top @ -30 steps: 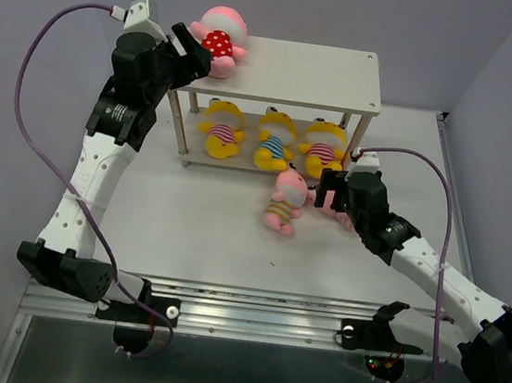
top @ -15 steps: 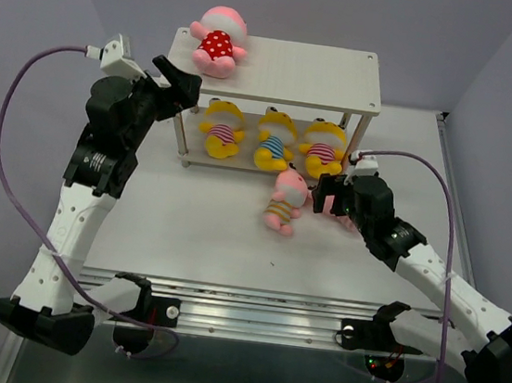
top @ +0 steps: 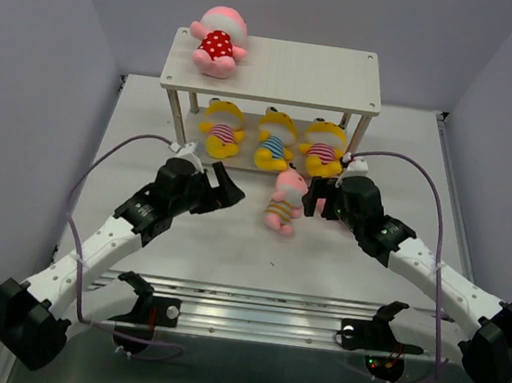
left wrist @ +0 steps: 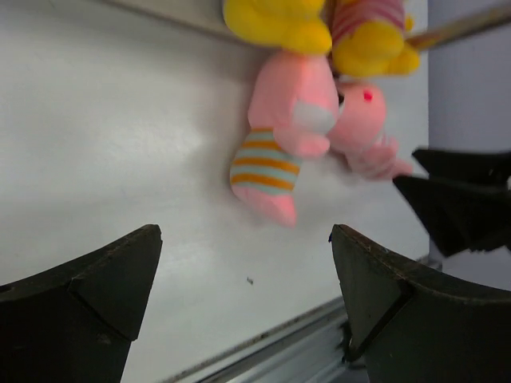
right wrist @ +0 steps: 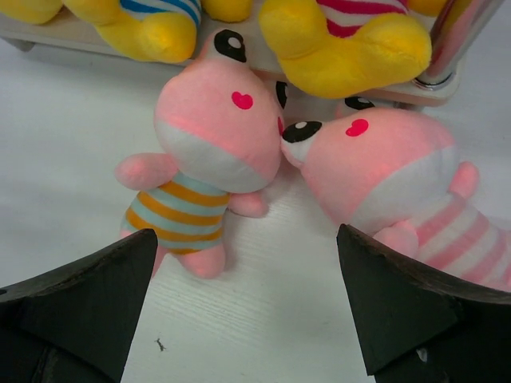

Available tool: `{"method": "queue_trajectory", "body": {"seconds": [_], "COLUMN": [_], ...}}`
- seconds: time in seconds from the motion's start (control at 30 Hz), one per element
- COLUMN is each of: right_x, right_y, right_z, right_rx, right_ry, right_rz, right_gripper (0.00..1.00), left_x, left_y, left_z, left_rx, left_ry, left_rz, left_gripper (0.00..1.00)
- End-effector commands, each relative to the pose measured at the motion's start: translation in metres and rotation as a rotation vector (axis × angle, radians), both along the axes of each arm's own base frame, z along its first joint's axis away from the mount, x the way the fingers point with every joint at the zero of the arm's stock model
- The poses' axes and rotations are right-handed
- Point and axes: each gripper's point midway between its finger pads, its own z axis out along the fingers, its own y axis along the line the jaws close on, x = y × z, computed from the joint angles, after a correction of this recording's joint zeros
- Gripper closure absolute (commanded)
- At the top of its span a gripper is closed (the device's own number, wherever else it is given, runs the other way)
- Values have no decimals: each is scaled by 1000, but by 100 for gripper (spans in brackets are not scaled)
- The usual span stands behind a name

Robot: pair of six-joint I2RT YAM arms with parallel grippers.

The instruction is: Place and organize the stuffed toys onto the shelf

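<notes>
With jaws apart, the left gripper (top: 230, 193) and right gripper (top: 314, 200) are flanking the pink orange-striped plush doll (top: 283, 204), which probably needs grasping next.

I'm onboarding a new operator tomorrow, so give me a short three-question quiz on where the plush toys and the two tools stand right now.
1. True or false: the left tool and the right tool are both open and hold nothing.
2. How many yellow toys lie on the lower tier of the shelf? A) one B) two C) three
3. Fill in: the polka-dot pink toy lies on the top board, while the two striped pink toys lie on the ____.

Key: 1 true; 2 C; 3 table.
</notes>
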Motion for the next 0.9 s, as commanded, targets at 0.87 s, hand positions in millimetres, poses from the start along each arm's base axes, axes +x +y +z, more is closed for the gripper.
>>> {"method": "queue_trajectory", "body": {"seconds": [0.87], "right_x": [15], "right_y": [-89], "right_z": [-14], "right_rx": [-4], "right_ry": [135], "right_rz": [-562], "right_gripper": [0], "left_x": [-15], "left_y": [-157], "left_z": [-103], "left_rx": [516], "left_ry": [70], "left_rz": [-374], "left_gripper": [8]}}
